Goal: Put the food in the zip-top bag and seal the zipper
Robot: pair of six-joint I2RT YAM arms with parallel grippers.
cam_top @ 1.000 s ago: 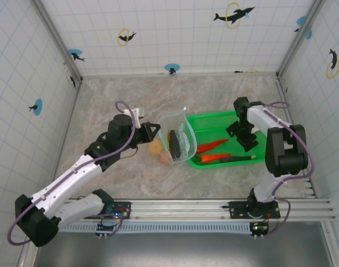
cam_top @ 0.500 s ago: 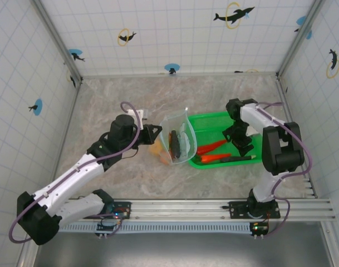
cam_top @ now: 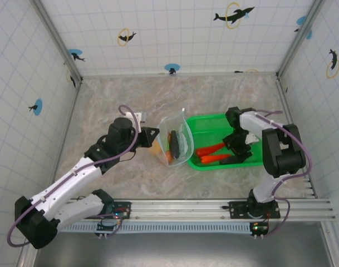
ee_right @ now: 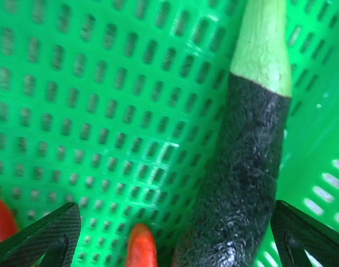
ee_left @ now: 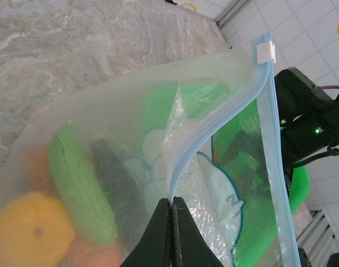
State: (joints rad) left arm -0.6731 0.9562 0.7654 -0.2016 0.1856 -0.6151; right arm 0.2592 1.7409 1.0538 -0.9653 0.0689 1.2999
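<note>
The left gripper [ee_left: 172,203] was clenched on the mouth edge of the zip-top bag [cam_top: 177,142], holding it upright and gaping at mid-table, just left of the green basket [cam_top: 209,123]. The zipper [ee_left: 279,167] was unsealed, and an orange round piece [ee_left: 33,236], the green cucumber [ee_left: 80,189] and a dark piece [ee_left: 116,178] lay inside. The right gripper [cam_top: 237,151] hung low in the basket's near right part, its fingers [ee_right: 44,236] spread wide and grasping nothing, straddling the dark long piece [ee_right: 241,167] beside two carrots [cam_top: 211,149].
</note>
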